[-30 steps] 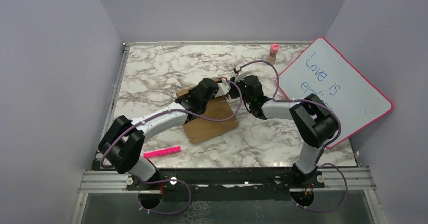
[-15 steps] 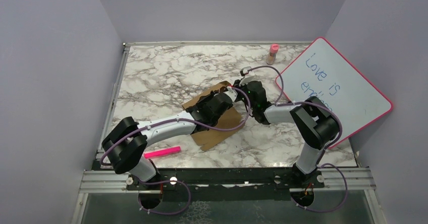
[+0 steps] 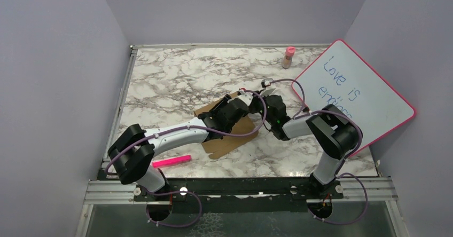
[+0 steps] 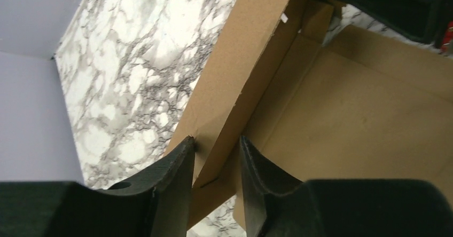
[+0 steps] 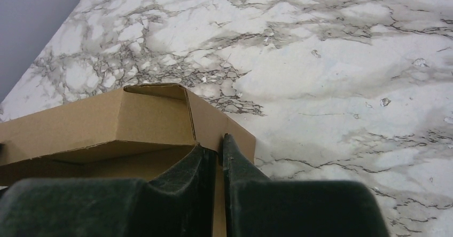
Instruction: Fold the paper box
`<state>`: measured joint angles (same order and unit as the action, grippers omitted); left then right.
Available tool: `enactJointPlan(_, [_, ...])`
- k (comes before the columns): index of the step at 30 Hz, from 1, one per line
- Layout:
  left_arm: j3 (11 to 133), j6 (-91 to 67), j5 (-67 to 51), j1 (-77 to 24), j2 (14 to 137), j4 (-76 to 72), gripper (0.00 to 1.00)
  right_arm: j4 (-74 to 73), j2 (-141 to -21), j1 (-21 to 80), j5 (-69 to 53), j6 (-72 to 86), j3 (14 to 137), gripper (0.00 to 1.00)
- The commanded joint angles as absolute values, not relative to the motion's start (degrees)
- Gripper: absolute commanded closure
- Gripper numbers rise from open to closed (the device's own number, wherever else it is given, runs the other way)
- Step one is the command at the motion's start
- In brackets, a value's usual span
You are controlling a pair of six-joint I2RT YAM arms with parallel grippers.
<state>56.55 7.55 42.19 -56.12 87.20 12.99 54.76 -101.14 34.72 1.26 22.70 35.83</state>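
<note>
Cardboard of the paper box (image 3: 228, 140) lies half-folded on the table (image 3: 171, 71) between both arms, the right tool (image 5: 215, 144) pinching a thin corner wall, it seems to keep it upright, while the left tool (image 4: 215, 141) stands slightly open astride a side wall.

One box (image 3: 229, 141) is lying on one table (image 3: 171, 82). Two arms are showing, the left arm (image 3: 171, 135) and the right arm (image 3: 331, 135), each carrying one gripper, two in all: the left gripper (image 4: 213, 162) and the right gripper (image 5: 219, 146). One whiteboard (image 3: 363, 87) is sitting at the right, one marker (image 3: 171, 160) is lying near the front, and one bottle (image 3: 289, 56) is standing at the back.
</note>
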Motion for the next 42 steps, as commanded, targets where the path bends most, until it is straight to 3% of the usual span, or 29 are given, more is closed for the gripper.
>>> enactJointPlan(1, [57.95, 3.61, 30.76, -56.69, 85.76, 14.5, 0.58, 53.63, -104.11, 36.04, 1.73, 22.35, 33.25, 0.87])
enactJointPlan(4, [59.38, 3.95, 27.74, -56.54, 83.5, 14.69, 0.43, 53.22, -104.16, 36.11, 0.96, 21.17, 33.71, 0.87])
enactJointPlan(10, [63.21, 4.66, 20.62, -53.17, 78.71, 15.99, 0.23, 51.52, -103.07, 36.05, 0.89, 19.29, 34.48, 0.88])
enactJointPlan(18, [65.43, 0.43, 1.66, -42.22, 78.29, 15.85, 0.17, 50.42, -102.66, 36.12, 0.29, 16.61, 35.52, 0.88])
enactJointPlan(21, [65.05, -1.22, 0.1, -40.96, 78.57, 14.68, 0.15, 49.95, -102.57, 36.15, 0.31, 15.82, 35.95, 0.88])
enactJointPlan(29, [65.3, -6.57, -3.7, -38.07, 84.96, 12.04, 0.16, 48.22, -102.64, 36.16, -3.6, 14.83, 37.46, 0.88])
enactJointPlan(42, [65.09, -10.35, -0.46, -36.04, 90.11, 11.58, 0.37, 45.25, -99.89, 36.18, -5.94, 11.81, 38.33, 0.88])
